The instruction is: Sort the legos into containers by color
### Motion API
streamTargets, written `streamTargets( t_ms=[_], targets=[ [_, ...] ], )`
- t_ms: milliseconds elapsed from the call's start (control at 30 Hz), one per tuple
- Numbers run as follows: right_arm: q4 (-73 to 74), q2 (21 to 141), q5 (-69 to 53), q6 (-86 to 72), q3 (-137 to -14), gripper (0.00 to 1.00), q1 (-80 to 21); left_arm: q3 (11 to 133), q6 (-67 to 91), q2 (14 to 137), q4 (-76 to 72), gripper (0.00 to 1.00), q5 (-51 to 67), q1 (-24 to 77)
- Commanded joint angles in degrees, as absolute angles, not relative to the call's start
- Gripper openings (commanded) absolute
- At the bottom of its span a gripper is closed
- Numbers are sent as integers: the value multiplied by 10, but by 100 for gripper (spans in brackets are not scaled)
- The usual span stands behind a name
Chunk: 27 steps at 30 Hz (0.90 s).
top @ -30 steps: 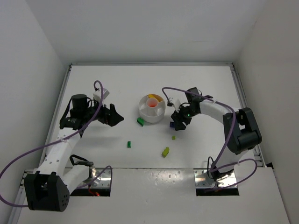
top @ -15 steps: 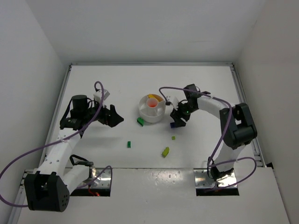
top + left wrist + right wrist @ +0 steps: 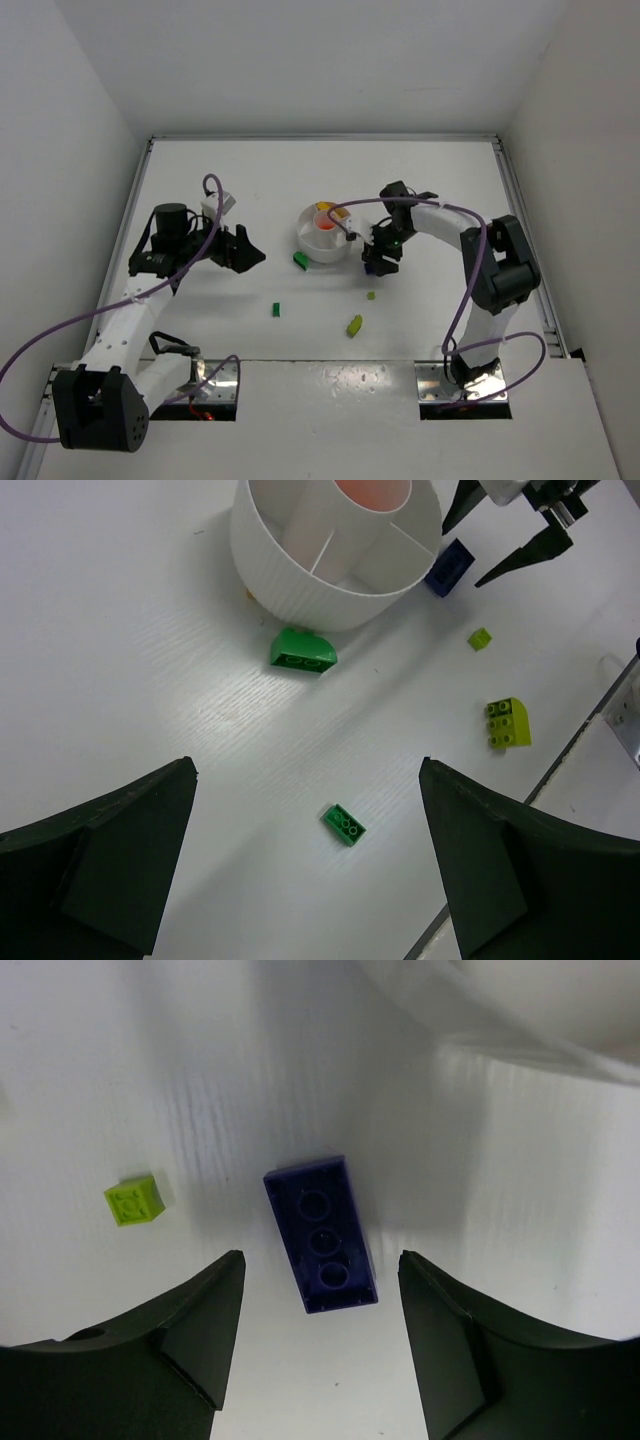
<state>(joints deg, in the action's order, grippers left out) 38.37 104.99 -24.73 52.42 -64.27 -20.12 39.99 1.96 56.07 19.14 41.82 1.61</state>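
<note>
My right tool (image 3: 320,1258) hangs partly open, empty, over the purple brick (image 3: 322,1232); it lies skewed, so closing may twist it into the dish (image 3: 500,1020).

I saw the round white dish (image 3: 312,250) upright near the desk's middle, with a ribbed wall. Its centre well held red-orange pieces (image 3: 325,222), and a wedge on the far side held yellow-orange bits (image 3: 337,209). The dark green sloped brick (image 3: 303,651) lay just beside the dish wall on its near-left side. The dark purple brick (image 3: 320,1233) lay flat, hollow underside up, near the dish on the side facing the right edge. The tiny lime piece (image 3: 133,1201) sat near it, apart, toward the near edge. The bigger lime brick (image 3: 508,723) lay closer still to the near edge, studs showing. The small green brick (image 3: 344,823) lay studs up, left of it, well apart.
</note>
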Motion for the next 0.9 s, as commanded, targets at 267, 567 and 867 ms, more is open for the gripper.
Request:
streamTargets(
  t_ms=[267, 567, 867],
  targets=[
    [382, 1071, -191, 577, -686, 64, -252, 401, 12, 561, 176, 100, 432, 8],
    [382, 1086, -153, 588, -685, 64, -281, 396, 12, 555, 176, 100, 432, 8],
    [375, 1100, -125, 588, -679, 60, -298, 390, 12, 550, 176, 100, 432, 8]
  ],
)
